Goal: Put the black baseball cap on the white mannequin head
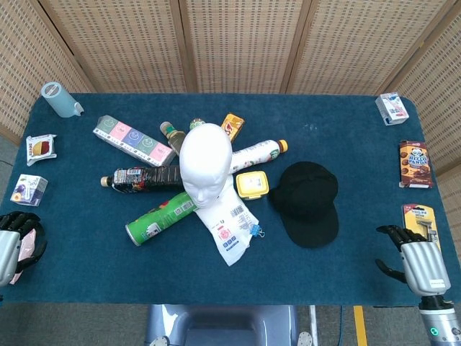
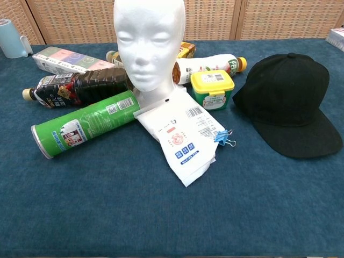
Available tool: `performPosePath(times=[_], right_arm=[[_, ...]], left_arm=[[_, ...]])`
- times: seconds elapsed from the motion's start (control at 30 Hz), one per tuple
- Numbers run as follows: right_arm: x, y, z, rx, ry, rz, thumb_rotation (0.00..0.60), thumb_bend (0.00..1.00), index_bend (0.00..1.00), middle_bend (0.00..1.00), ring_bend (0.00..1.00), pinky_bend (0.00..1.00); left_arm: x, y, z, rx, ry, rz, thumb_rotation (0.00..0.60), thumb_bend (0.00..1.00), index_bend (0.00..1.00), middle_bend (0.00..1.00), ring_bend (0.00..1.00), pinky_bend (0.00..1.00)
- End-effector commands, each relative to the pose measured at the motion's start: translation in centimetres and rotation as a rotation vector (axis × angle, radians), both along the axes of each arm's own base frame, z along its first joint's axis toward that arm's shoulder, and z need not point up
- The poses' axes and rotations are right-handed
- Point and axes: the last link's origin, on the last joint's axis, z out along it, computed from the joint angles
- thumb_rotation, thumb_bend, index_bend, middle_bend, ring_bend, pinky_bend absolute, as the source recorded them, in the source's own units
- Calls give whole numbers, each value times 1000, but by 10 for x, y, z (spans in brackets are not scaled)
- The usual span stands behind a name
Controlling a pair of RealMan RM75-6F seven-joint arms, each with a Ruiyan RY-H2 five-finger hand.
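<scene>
Fingers apart, the right hand (image 1: 420, 264) holds nothing; the black fabric baseball cap (image 1: 308, 202) lies well up-left of it. Left hand (image 1: 13, 245), fingers curled, empty, sits far from the white foam mannequin head (image 1: 205, 164).

I count one cap (image 1: 308, 202), one mannequin head (image 1: 205, 164), three bottles (image 1: 141, 177) — one green can (image 1: 160, 218), two hands (image 1: 421, 263).

Matt black cloth cap (image 2: 288, 102), smooth matt white mannequin head (image 2: 149, 40), possibly foam, napped blue table cloth (image 2: 161, 215)
</scene>
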Motion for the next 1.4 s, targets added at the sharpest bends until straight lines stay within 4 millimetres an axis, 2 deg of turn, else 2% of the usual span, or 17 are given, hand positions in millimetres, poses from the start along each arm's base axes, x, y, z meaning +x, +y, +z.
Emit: performPosePath(times=[0.03,0.23,0.4,0.6,0.77,0.97,1.13,1.4], right_arm=[[10,-5,-9,32,-14,44,600,186,305,392,459,542],[32,-17,-30,57,-19,139,600,186,396,499,594,671],[45,-23,-44,67,-23,201,600,180,526,631,731,780],[58,-30,-67,108,5,243,600,131,579,712,817,870],[62,-35,-81,118,25,249,600,105,590,740,850,917],[62,-43,-96,112,65,243,600,106,593,748,858,927],[54,-51,-115,137,106,223,600,106,593,749,859,927],[42,-59,-130,134,142,210,600,106,593,749,859,936]], left_arm=[[1,2,2,3,-1,-4,600,311,519,381,267,297],[6,9,9,10,3,-15,600,312,520,381,268,297],[8,14,15,17,8,-16,600,312,519,381,268,297],[13,20,21,28,18,-27,600,312,519,381,268,298],[16,23,24,28,23,-30,600,312,519,381,267,298],[16,26,24,31,21,-31,600,311,519,381,267,297],[14,27,21,18,15,-22,600,311,520,381,268,298],[15,27,19,12,17,-22,600,312,520,381,267,297]])
